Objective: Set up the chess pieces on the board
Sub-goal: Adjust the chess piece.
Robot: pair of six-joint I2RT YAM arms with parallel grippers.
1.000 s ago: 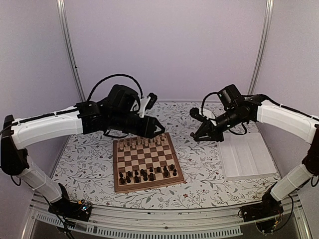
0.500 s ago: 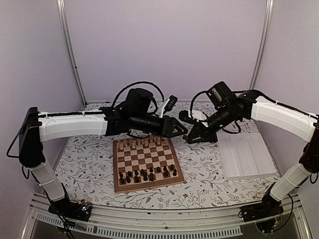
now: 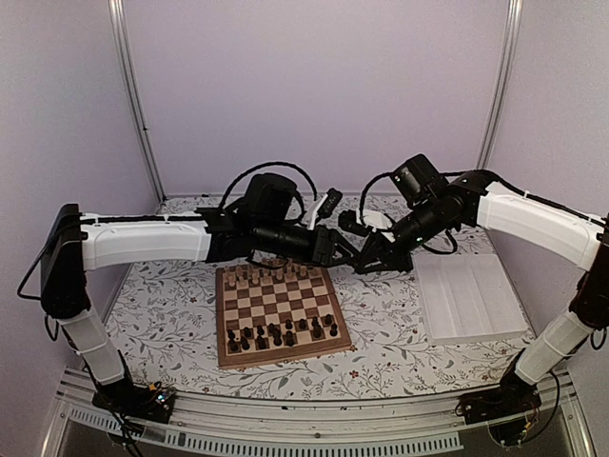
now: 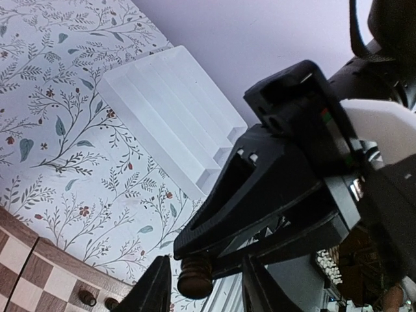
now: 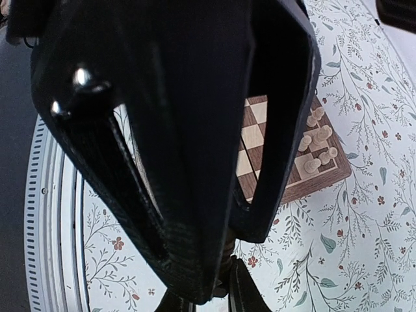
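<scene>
Right gripper (image 3: 364, 266) holds chess piece (image 4: 195, 281) by left gripper (image 3: 350, 256); floral tablecloth (image 3: 381, 307), lilac walls (image 3: 314, 86)

One board (image 3: 279, 307), centre. One white tray (image 3: 473, 300), right side. About fifteen dark chess pieces (image 3: 276, 335) on near rows, too small for exact count. One more dark chess piece (image 4: 195, 278) off board. Number of pale chessmen (image 3: 276, 274) at far edge unclear.

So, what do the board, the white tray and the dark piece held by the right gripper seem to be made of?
Board: apparently wood, satin finish; brown border, brown and cream checks.
White tray: probably plastic, matte, opaque, with moulded ridges.
Dark piece: seemingly turned wood, stained dark brown, faint sheen on its rounded base.
</scene>
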